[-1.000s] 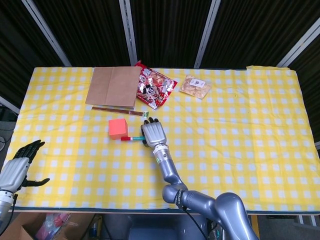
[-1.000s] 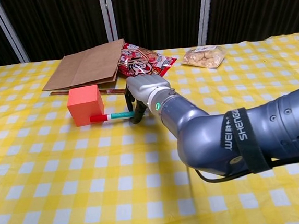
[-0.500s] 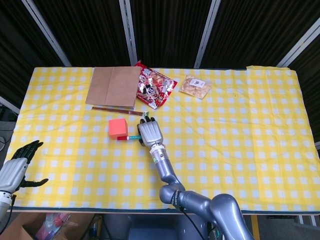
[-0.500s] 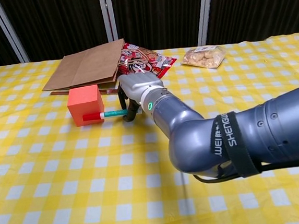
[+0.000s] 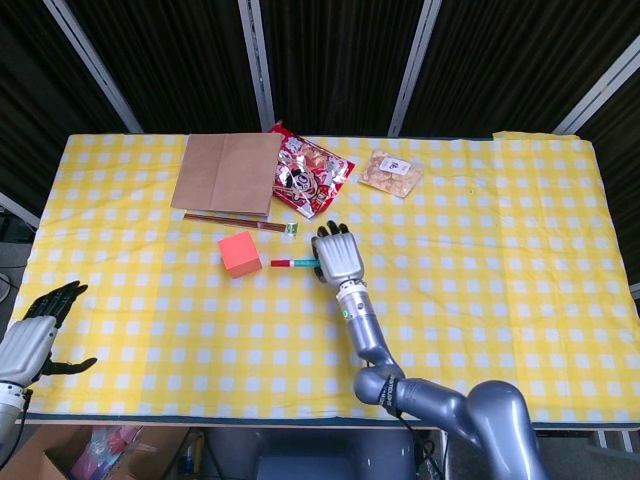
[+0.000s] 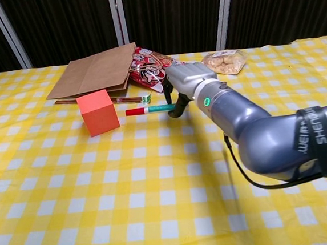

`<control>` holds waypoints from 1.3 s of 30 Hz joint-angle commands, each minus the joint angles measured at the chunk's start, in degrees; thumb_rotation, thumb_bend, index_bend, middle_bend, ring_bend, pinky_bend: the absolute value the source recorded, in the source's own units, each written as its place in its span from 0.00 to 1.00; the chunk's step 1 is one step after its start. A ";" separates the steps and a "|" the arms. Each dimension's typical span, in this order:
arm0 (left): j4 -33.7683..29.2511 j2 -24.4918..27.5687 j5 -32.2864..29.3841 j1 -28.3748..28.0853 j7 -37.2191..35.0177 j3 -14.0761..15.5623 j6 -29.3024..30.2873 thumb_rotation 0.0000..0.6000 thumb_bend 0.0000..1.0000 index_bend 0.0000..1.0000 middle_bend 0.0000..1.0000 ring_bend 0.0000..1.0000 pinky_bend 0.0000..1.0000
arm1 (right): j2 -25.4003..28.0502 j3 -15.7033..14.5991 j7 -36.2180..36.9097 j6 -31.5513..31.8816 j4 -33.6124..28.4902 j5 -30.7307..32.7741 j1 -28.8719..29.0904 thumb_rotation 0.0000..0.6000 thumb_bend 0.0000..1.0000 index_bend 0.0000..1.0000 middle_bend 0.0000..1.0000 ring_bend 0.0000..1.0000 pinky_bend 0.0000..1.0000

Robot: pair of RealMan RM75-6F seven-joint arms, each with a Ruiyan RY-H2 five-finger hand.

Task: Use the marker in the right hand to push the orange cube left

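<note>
The orange cube [image 5: 240, 253] [image 6: 98, 112] sits on the yellow checked cloth, slightly turned. My right hand [image 5: 338, 258] [image 6: 188, 86] holds a marker [image 5: 294, 263] [image 6: 149, 109] with a teal body and a red cap that points left. The cap tip stands a short gap to the right of the cube and does not touch it. My left hand [image 5: 38, 333] hangs off the table's near left edge with its fingers spread and nothing in it; the chest view does not show it.
A brown paper bag [image 5: 226, 172] [image 6: 95, 71], a red snack packet [image 5: 310, 176] [image 6: 157, 65] and a clear bag of snacks [image 5: 390, 173] [image 6: 223, 61] lie at the back. Brown chopsticks [image 5: 232, 220] [image 6: 101, 100] lie just behind the cube.
The right hand pressed the marker into the cube, which shifted and turned a little, then pulled back to the right. The marker tip is now off the cube.
</note>
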 commanded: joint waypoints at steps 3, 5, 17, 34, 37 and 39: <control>-0.06 -0.29 0.06 -0.04 0.89 0.04 0.05 1.00 0.03 0.01 0.00 0.00 0.04 | 8.14 -3.56 -1.02 2.77 -7.96 -0.80 -6.68 1.00 0.56 0.71 0.32 0.19 0.24; -0.05 -0.42 -0.01 -0.11 1.31 0.06 -0.06 1.00 0.03 0.01 0.00 0.00 0.04 | 10.25 -4.12 -0.96 3.22 -9.69 -0.60 -8.26 1.00 0.56 0.71 0.32 0.19 0.24; -0.24 -1.35 -0.82 -0.69 3.69 -0.11 -0.84 1.00 0.03 0.01 0.00 0.00 0.04 | 19.30 -7.12 2.17 4.70 -17.66 -0.75 -15.32 1.00 0.56 0.71 0.32 0.19 0.24; -0.14 -2.06 -1.13 -0.96 4.91 -0.36 -0.75 1.00 0.03 0.01 0.00 0.00 0.04 | 19.53 -8.63 3.76 3.63 -15.54 0.96 -17.86 1.00 0.56 0.61 0.32 0.17 0.23; -0.05 -2.04 -1.11 -0.92 4.78 -0.40 -0.63 1.00 0.03 0.01 0.00 0.00 0.04 | 19.64 -8.79 2.64 3.66 -15.44 1.41 -17.86 1.00 0.56 0.50 0.29 0.14 0.20; -0.02 -2.03 -1.06 -0.89 4.67 -0.38 -0.59 1.00 0.03 0.01 0.00 0.00 0.04 | 19.91 -8.92 1.36 3.57 -15.49 2.11 -17.86 1.00 0.56 0.44 0.26 0.12 0.19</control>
